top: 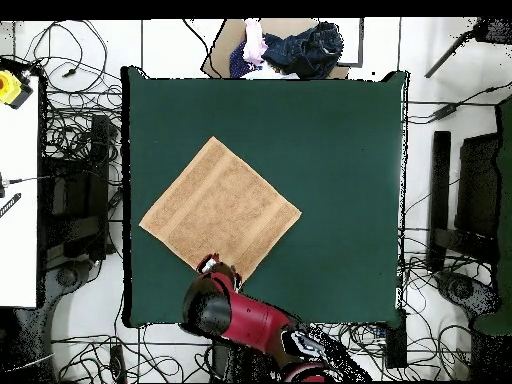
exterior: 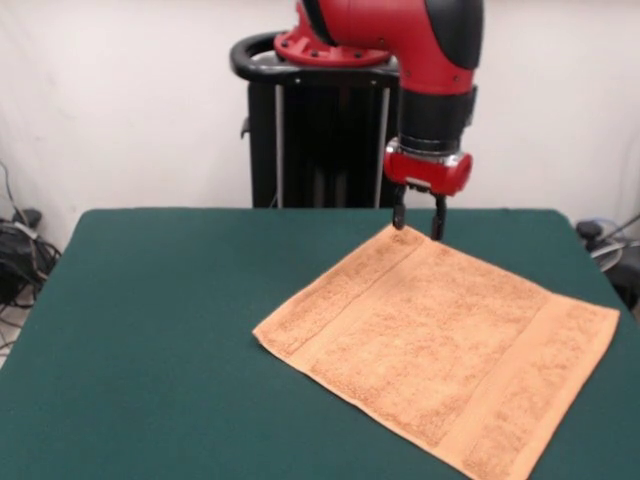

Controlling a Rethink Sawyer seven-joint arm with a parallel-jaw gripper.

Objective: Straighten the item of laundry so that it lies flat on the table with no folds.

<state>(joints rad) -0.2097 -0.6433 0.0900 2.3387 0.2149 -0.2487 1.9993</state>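
Just below the gripper (exterior: 419,224), you see the orange towel (exterior: 440,345) spread flat on the green surface (exterior: 160,330), one corner under the tips. Gripper fingers stand fully apart, pinching nothing you can confirm.

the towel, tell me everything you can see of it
The towel is light orange terry cloth, roughly square, with flat woven bands near two opposite edges. It lies spread flat, without visible folds, on the dark green table, turned diamond-wise to the table's edges. In the overhead view it sits left of centre. The gripper stands at the corner nearest the robot, fingers apart; whether they touch it is unclear.
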